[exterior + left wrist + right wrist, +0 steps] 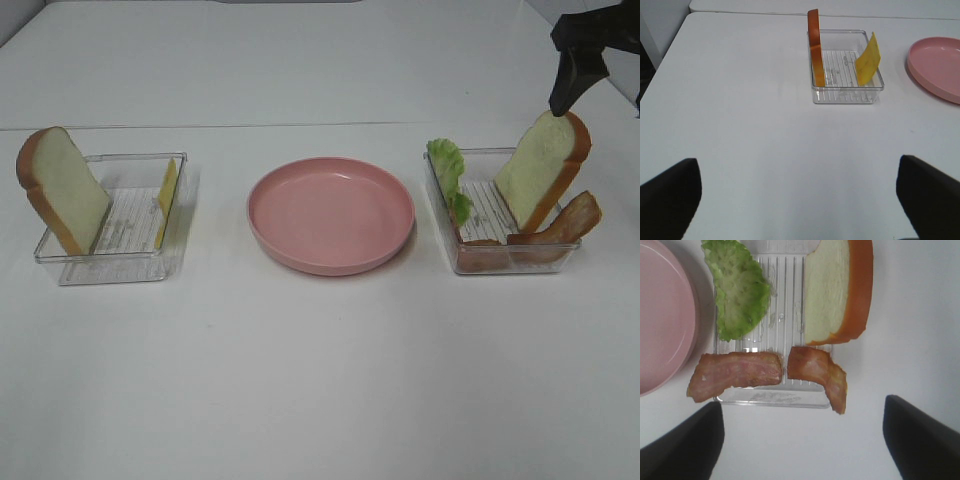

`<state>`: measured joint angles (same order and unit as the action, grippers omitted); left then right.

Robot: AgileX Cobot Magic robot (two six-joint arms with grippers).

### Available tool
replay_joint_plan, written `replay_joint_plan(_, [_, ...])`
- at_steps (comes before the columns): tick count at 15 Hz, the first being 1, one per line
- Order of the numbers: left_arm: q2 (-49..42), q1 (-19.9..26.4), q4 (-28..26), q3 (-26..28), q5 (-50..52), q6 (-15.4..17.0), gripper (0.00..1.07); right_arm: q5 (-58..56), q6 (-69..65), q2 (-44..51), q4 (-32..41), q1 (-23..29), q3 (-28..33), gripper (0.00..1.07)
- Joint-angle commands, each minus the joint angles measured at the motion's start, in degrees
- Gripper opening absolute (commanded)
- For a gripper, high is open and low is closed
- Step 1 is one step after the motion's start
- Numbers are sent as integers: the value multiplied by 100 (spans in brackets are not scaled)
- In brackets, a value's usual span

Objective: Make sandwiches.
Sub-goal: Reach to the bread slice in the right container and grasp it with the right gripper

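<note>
r gripper (802,440) wide open, empty, above bread slice (540,170) in r tray (478,151) w/ lettuce (447,165), bacon (565,222). l gripper (800,200) wide open, empty, short of l tray (110,270): 2nd slice (62,188), cheese (166,200). risk: leaning bread slice tips or slips if pinched off-centre.

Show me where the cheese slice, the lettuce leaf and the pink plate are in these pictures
cheese slice (867,61), left wrist view, middle of its yellow face.
lettuce leaf (740,290), right wrist view, centre of the leaf.
pink plate (330,212), exterior high view, bare middle of the plate.
</note>
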<state>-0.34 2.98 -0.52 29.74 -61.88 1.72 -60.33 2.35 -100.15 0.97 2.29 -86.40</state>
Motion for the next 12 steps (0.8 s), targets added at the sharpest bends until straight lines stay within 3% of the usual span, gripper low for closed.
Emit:
replay_joint_plan(1, [-17,6,-34,-17,57,-17,100,-413,258,-567,338,-350,-728,85])
replay_joint_plan(4, [-17,6,-34,-17,57,-17,100,-751,561,-1186,768,-768,-1518,85])
replay_joint_plan(12, [-17,6,-34,-17,57,-17,100,-756,785,-2676,825,-773,-2492,85])
